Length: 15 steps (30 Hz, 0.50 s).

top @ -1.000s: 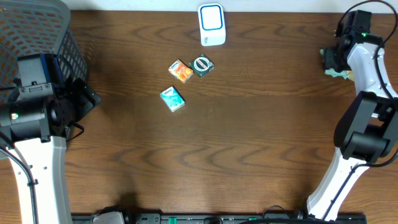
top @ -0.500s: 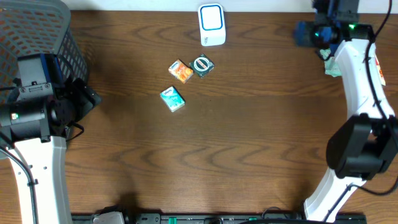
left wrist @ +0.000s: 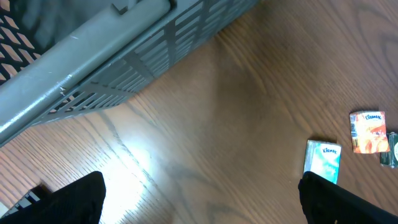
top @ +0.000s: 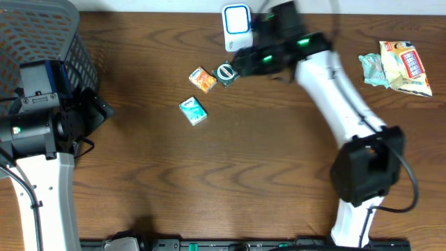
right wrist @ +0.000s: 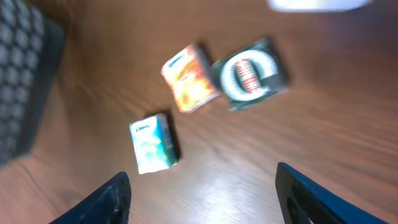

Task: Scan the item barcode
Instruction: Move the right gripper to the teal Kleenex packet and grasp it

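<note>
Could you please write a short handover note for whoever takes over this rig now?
Left gripper: open, empty, beside the basket.
Right gripper: open, empty, hovering over the packs.
Items: orange pack, dark green pack and teal pack lie on the table near the scanner; snack bag far right.
Done: nothing held yet.
To do: grasp one item, present its barcode to the scanner.

A dark brown wood-grain worktop (top: pixel 209 181) fills the view, with a bright patch of reflected light (left wrist: pixel 134 165) on its surface. A pale strip (top: pixel 153 5) beyond its far edge may be a wall.
</note>
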Each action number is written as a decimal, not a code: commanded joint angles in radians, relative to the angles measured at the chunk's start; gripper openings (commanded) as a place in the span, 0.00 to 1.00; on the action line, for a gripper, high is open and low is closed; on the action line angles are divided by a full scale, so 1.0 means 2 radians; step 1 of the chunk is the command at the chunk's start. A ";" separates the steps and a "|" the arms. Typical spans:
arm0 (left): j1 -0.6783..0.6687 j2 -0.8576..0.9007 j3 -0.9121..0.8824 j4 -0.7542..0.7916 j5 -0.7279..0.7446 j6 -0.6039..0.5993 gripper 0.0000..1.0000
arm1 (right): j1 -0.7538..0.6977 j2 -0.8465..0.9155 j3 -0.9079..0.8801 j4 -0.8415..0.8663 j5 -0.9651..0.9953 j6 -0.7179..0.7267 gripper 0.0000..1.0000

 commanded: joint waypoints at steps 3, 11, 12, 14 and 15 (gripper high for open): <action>0.002 0.000 0.001 -0.001 -0.002 -0.005 0.98 | 0.069 0.041 -0.006 0.013 0.082 0.008 0.69; 0.002 0.000 0.001 -0.001 -0.002 -0.005 0.98 | 0.132 0.081 -0.006 0.038 0.110 0.010 0.71; 0.002 0.000 0.001 -0.001 -0.002 -0.005 0.98 | 0.137 0.082 -0.006 0.038 0.110 0.015 0.69; 0.002 0.000 0.001 -0.001 -0.002 -0.005 0.98 | 0.146 0.082 -0.006 0.040 0.110 0.031 0.65; 0.002 0.000 0.001 0.000 -0.002 -0.005 0.98 | 0.149 0.081 -0.006 0.043 0.110 0.037 0.63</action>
